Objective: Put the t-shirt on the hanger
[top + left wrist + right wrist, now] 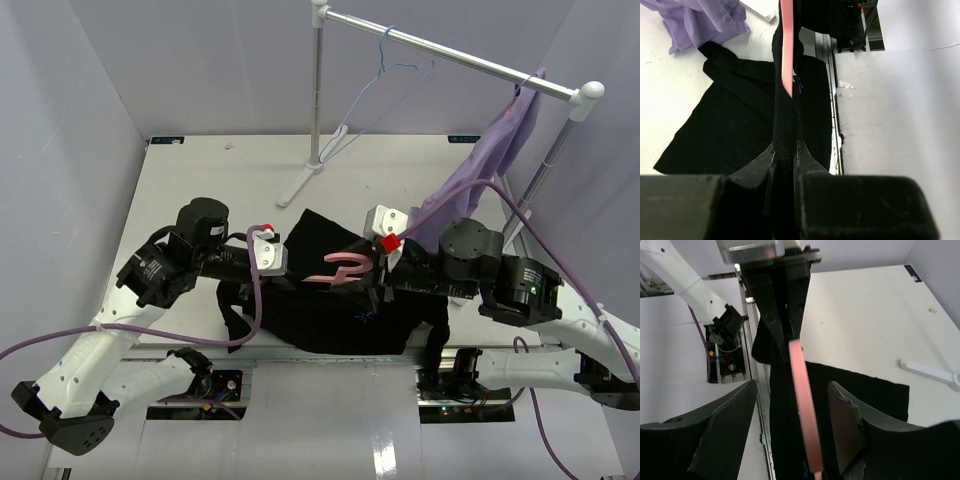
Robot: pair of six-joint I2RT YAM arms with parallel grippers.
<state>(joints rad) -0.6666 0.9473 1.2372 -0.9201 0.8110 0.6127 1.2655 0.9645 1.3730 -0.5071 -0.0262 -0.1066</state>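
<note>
The black t-shirt [330, 300] lies bunched near the table's front edge, its tiny blue mark [366, 317] facing up. The pink hanger [345, 268] is held above it, hook towards the right. My left gripper [287, 264] is shut on a fold of the t-shirt [785, 125], and the hanger's pink arm [786, 45] comes out of that fold. My right gripper [378, 262] is open. In the right wrist view the hanger [802, 405] passes between its fingers [850, 425] without touching them. The left gripper [782, 300] shows beyond it.
A garment rack stands at the back right, its white foot [305, 182] on the table. A thin light-blue wire hanger [385, 75] and a lavender garment [505, 140] hang on its bar. The lavender cloth [700, 20] also lies beside the t-shirt.
</note>
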